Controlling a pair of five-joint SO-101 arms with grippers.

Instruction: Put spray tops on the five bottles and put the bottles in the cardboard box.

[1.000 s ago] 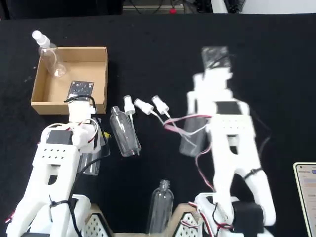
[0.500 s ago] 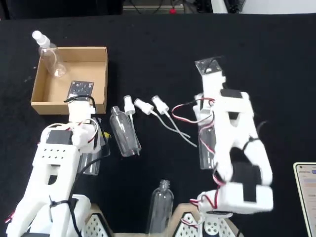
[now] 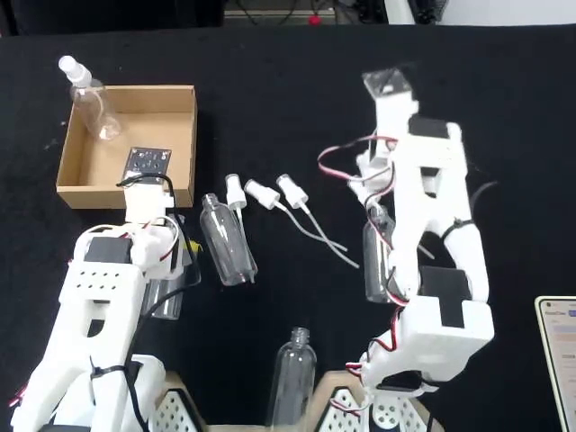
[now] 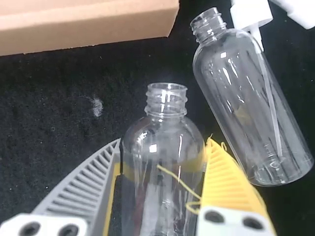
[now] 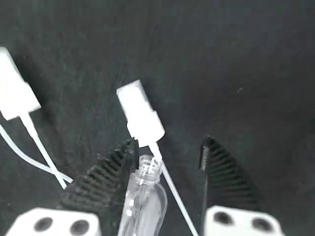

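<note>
The open bottle [image 4: 165, 110] is clear, round-shouldered plastic with a ridged, threaded neck and no top. It sits pinched in the left gripper [image 4: 165, 147], whose grey ribbed finger [image 4: 93, 177] and yellow finger press on its two sides. It lies over the black, felt-like cloth [image 3: 270, 72], near the wall of the cardboard box [image 4: 83, 19]. The lying bottle [image 4: 246, 103] is just beside it, with a thin white tube running along it.

In the high view the box is a shallow tray of matte brown card. A capped bottle [image 3: 93, 103] leans in its far corner, white spray head up. Three loose spray tops [image 3: 261, 193] lie in a row beyond the lying bottle, their long tubes pointing toward the right arm. Another bottle [image 3: 292, 369] lies on its side at the near edge.

The right gripper [image 5: 168, 142] has the right arm's bottle [image 5: 142, 196] between open black ribbed fingers, with the fingertips set wider than the slim neck. A blocky white spray top [image 5: 140, 115] sits just past that neck. Its tube runs alongside the neck, and I cannot tell whether the two touch.
</note>
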